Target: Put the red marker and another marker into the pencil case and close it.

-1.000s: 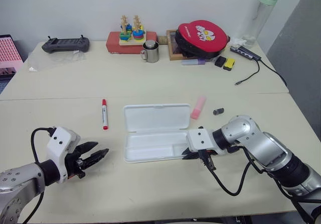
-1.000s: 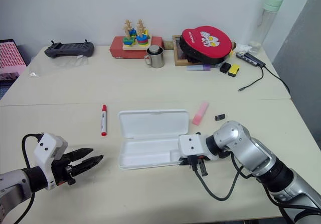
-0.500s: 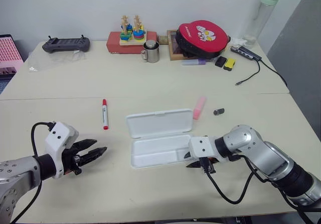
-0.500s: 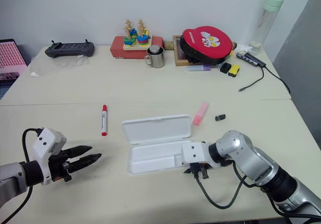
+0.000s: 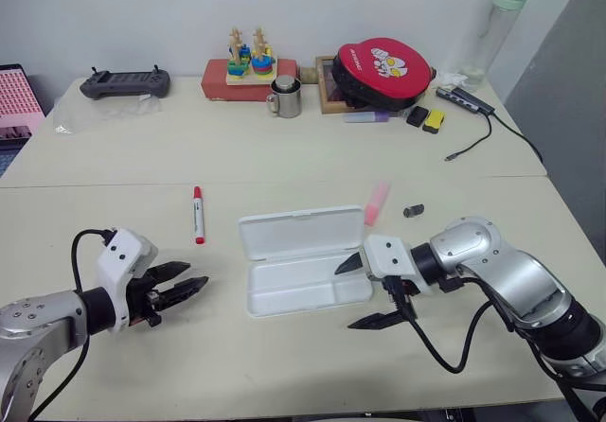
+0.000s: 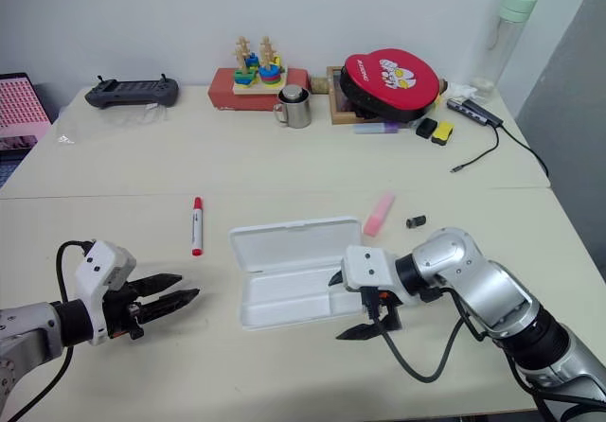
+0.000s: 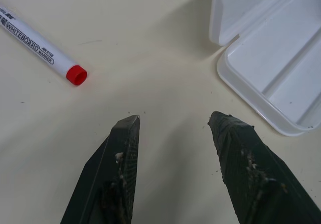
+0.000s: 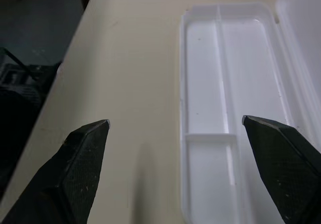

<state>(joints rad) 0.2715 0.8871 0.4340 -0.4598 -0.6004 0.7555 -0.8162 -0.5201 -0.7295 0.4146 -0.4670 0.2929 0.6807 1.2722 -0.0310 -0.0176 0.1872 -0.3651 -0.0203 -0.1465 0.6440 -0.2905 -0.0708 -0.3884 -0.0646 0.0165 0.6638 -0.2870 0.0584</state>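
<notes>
Beige table [image 5: 284, 148] carries the open pencil case [image 5: 303, 261]; both hands [image 5: 175, 288] [image 5: 365, 290] gape, empty

1. The pencil case [image 5: 303, 259], a flat white box with rounded corners, is lying open near the table's middle, its lid folded back on the far side.
2. The red marker [image 5: 198, 214] is lying flat to its left, well apart.
3. The chunky pink highlighter [image 5: 376, 202] is resting just beyond its far right corner.
</notes>
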